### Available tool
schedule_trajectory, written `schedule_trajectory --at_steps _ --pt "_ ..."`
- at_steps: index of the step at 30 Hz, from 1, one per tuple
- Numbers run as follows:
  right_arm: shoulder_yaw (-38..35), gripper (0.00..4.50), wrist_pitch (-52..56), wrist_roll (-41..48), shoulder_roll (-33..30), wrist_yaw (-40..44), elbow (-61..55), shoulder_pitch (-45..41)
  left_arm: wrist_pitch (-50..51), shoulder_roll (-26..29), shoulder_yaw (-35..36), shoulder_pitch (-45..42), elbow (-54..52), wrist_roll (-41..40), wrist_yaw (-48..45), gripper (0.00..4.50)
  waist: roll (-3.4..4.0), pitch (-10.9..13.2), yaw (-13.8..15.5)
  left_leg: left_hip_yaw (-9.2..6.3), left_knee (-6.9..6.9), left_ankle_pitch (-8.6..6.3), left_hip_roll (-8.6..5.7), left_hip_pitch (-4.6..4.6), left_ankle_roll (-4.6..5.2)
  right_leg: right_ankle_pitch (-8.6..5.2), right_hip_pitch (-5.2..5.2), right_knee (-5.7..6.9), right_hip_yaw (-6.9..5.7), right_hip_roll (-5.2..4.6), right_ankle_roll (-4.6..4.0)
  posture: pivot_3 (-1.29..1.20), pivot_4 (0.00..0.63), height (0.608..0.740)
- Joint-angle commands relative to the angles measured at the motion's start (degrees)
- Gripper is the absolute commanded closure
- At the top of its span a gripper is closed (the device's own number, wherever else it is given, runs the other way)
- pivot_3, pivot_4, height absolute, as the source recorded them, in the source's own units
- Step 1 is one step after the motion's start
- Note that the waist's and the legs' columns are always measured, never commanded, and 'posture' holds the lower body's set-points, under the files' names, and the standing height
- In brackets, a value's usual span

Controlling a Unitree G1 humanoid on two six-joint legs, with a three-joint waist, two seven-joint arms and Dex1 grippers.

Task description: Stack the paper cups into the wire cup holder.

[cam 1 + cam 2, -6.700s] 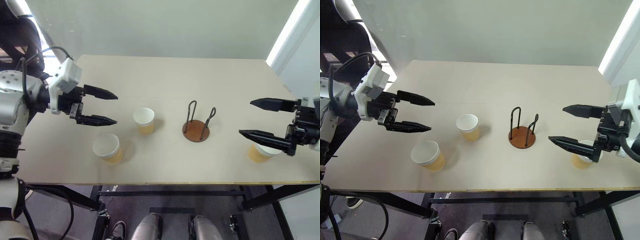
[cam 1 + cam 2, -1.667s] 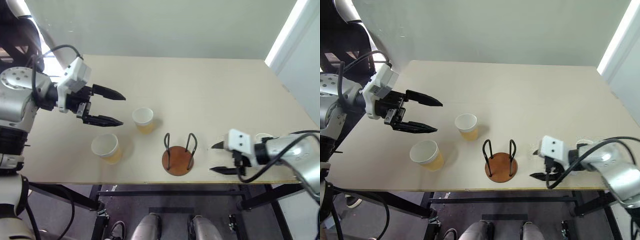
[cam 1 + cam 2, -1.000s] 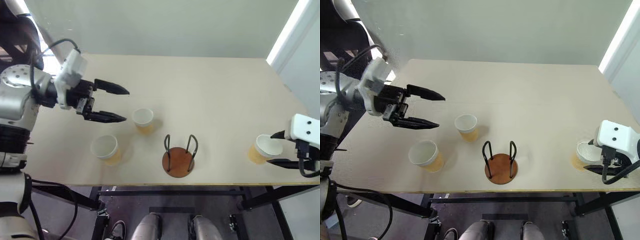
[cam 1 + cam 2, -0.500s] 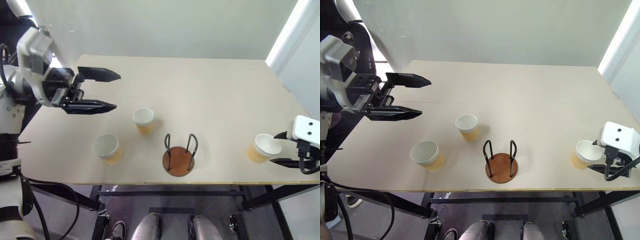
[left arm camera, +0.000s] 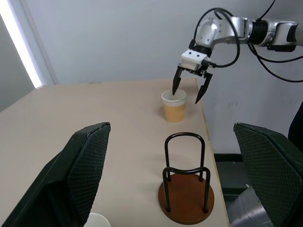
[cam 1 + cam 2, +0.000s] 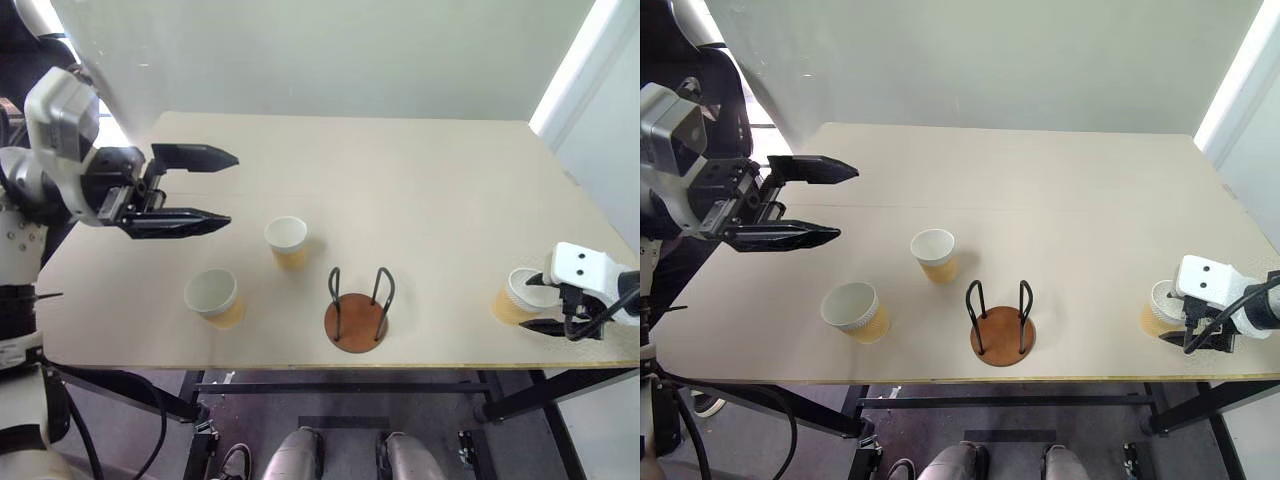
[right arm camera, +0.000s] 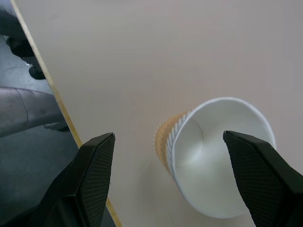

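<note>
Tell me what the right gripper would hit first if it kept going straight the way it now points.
Most likely the paper cup by the table's right edge: the right gripper hangs open just above it, fingers either side of the rim. Straight on, they would straddle the cup, then probably meet the table.

You're looking at a pale beige table (image 6: 420, 180) carrying three paper cups (image 6: 288, 241), each white inside and at the rim with yellowish-tan ribbed walls (image 7: 166, 137). The wire cup holder (image 6: 357, 310) has a reddish-brown disc base and dark, near-black loops. Your left gripper (image 6: 215, 186) and right gripper (image 7: 168, 177) have black fingers with a fine cross-hatched texture, on white-and-grey housings.
</note>
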Motion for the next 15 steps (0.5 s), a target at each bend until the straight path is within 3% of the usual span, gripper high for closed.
schedule_trajectory --at_steps 1,3,6,15 --pt "1.5 0.73 -1.65 -1.5 0.3 -0.59 1.25 -1.89 0.33 1.0 2.59 0.38 -1.76 0.11 0.32 0.0 0.0 0.0 -0.03 0.0 -0.01 0.0 0.0 0.0 0.0 0.0 0.0 0.0 0.0 0.0 0.0 0.0 0.15 0.74" --pt "2.81 0.73 -2.12 -2.01 0.68 -0.72 2.0 -2.74 0.42 1.15 2.73 0.79 -2.09 0.22 0.43 0.0 0.0 0.0 -0.06 0.0 -0.02 0.0 0.01 0.03 -0.01 0.0 0.01 0.0 0.0 0.0 0.0 0.0 0.15 0.74" --pt "4.82 1.29 -2.74 -2.75 1.56 -0.88 3.04 -4.33 0.48 1.34 2.83 1.05 -2.39 0.36 0.64 0.0 -0.01 0.0 -0.05 -0.01 -0.02 -0.01 0.01 0.04 -0.01 0.01 0.02 0.01 0.0 0.0 -0.01 0.0 0.15 0.74" --pt "8.16 4.48 -4.6 -5.02 3.46 -0.78 5.59 -7.21 0.7 2.27 3.19 2.07 -3.68 0.49 1.27 0.0 0.0 0.01 -0.04 0.0 -0.03 -0.02 0.01 0.04 -0.02 0.02 0.01 -0.01 0.0 0.0 -0.04 0.0 0.15 0.74"
